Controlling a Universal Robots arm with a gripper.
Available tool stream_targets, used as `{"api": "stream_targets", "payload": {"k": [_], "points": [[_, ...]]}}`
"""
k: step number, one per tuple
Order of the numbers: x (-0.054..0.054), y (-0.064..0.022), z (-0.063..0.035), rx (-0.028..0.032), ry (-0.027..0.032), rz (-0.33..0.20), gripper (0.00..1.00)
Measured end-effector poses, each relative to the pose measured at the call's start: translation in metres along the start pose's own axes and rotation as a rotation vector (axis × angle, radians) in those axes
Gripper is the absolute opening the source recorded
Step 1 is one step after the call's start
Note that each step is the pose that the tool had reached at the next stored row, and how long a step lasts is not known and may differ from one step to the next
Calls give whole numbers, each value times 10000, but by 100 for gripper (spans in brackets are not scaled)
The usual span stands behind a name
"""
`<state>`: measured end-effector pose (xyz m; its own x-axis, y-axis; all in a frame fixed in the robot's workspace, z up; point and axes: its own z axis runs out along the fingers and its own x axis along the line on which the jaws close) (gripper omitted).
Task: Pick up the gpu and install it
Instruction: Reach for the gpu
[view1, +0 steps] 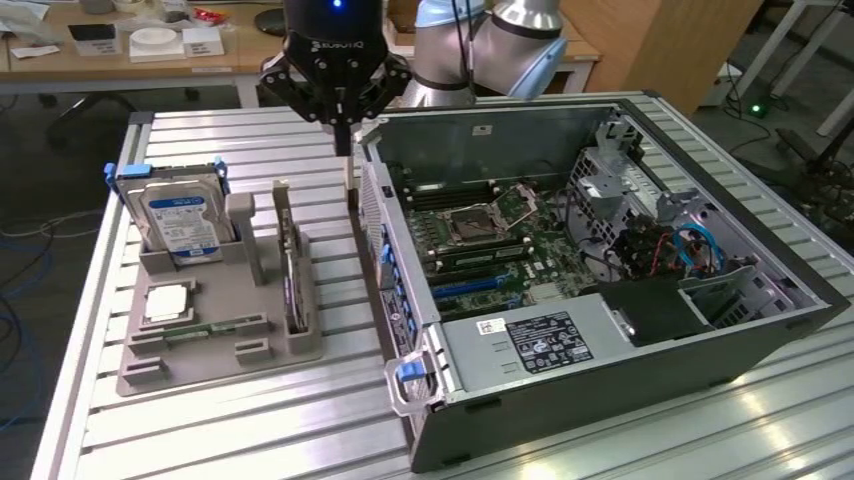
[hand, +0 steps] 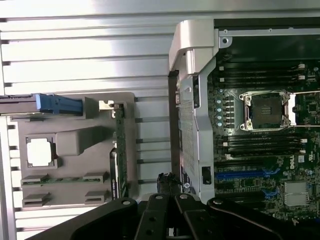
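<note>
1. A robot arm's gripper (view1: 343, 140) hangs fingers-down over a slatted metal table (view1: 200, 430). It sits above the narrow strip between a grey holder tray (view1: 187, 365) and an open computer case (view1: 587, 390).
2. The fingers are clenched together and grasp nothing.
3. The gpu (view1: 294, 285), a thin dark card, stands on its long edge in a slot of the tray, on the side nearest the case. A pale bracket shows at the end closer to the gripper. Nothing touches it.
4. The tray also holds an upright hard drive (view1: 180, 220) with a blue-white label, a square processor chip (view1: 167, 300) lying flat, and a narrow memory stick (view1: 214, 328).
5. The step in hand looks like the reach for the card. Doing it well likely means parting the fingers before descending. They should line up across the card's thin top edge and close on its flat faces, away from the bracket.
6. Room is tight on one side: the case's upright wall stands just beside the card. The tray post on the other side is close too.
7. Above the card the space is open, so a straight vertical path seems safest. Inside the case, the motherboard (view1: 507, 240) lies exposed.
</note>
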<state>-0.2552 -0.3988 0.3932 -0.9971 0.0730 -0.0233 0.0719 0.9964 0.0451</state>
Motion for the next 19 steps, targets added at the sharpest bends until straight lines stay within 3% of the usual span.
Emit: {"api": "stream_targets", "payload": {"k": [19], "points": [[286, -21, -7, 0, 0, 0, 11]]}}
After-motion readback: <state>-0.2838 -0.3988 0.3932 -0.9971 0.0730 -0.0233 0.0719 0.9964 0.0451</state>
